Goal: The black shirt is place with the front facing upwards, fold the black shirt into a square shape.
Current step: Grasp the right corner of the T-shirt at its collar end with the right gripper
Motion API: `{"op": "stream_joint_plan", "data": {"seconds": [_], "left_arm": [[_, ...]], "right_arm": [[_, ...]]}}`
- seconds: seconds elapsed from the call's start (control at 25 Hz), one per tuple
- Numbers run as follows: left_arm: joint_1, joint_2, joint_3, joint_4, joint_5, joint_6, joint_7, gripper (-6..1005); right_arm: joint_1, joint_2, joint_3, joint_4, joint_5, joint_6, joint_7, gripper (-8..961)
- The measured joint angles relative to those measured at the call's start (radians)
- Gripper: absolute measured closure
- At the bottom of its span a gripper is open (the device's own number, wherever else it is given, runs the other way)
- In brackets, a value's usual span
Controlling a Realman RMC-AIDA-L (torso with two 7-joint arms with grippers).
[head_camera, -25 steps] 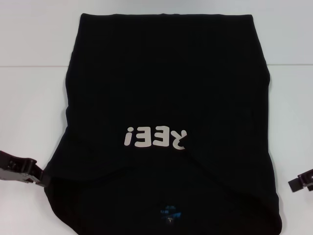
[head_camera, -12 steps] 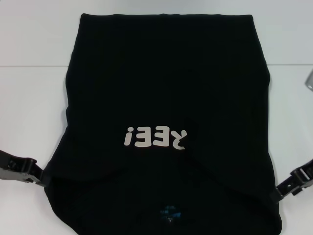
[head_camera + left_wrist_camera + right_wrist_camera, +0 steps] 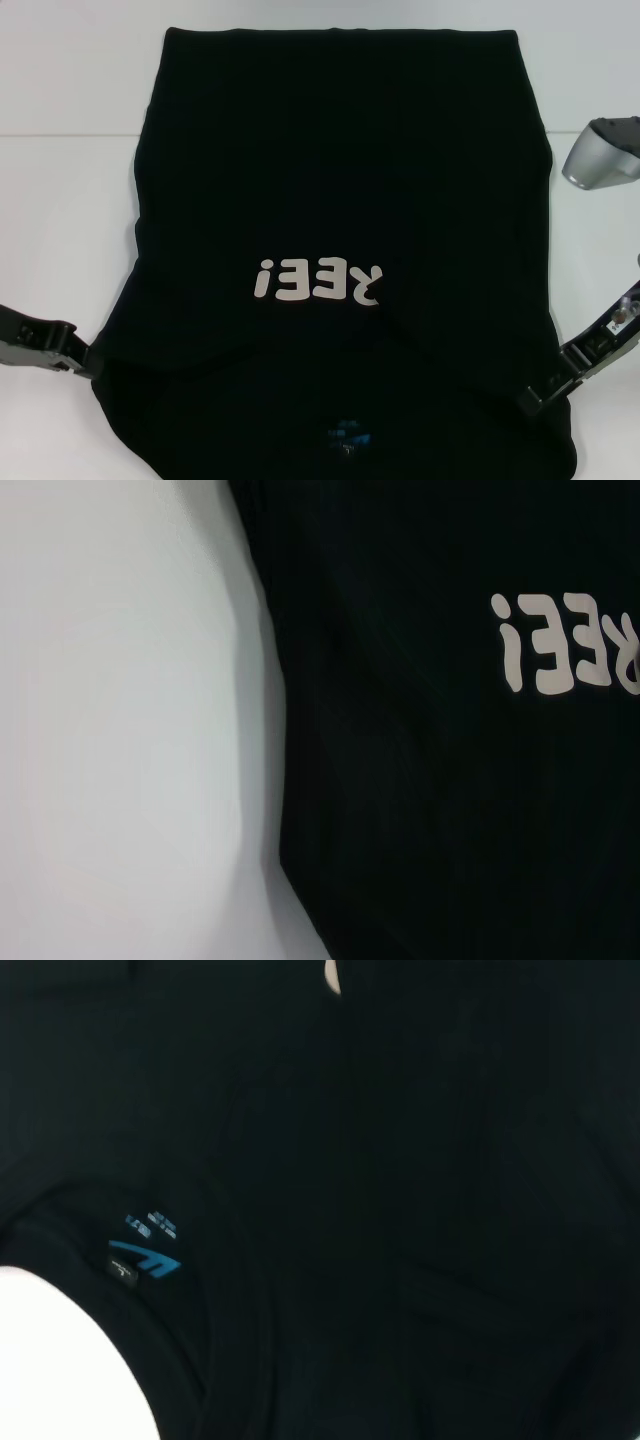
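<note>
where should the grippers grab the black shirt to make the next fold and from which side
Probably at its two near side edges, each arm coming in from outside. The black shirt lies flat with sleeves already folded in, collar end nearest the robot. The left gripper sits at the left edge, the right gripper at the right edge, so both could pinch the thin layered shoulders there and carry it away from the robot.

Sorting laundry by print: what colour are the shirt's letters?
White letters on the black shirt, clearest in the left wrist view.

A white table (image 3: 70,250) fills the frame's left and right sides; a faint seam, perhaps a joint, crosses its upper part.
</note>
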Motion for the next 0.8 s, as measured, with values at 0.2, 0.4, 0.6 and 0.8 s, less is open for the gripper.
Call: {"op": "stream_joint_plan", "data": {"seconds": [0.2,0.4,0.6,0.8], "left_arm": [[0.0,-0.002,0.0,0.0,0.0,-0.002,-0.001,995],[-0.001,-0.003,0.0,-0.001,0.0,-0.002,-0.004,995],[-0.002,-0.003,0.0,-0.001,0.0,0.001,-0.004,994],[-0.003,-0.001,0.0,-0.002,0.0,0.003,-0.001,993]], "right_arm": [[0.008,0.01,-0.049,0.015,0.0,0.024,0.009,202],[0.008,0.014,-0.099,0.015,-0.002,0.048,0.025,204],[0.01,0.018,-0.135,0.015,-0.002,0.056,0.035,244],[0.014,0.026,-0.171,0.014,-0.004,0.061,0.045,434]]}}
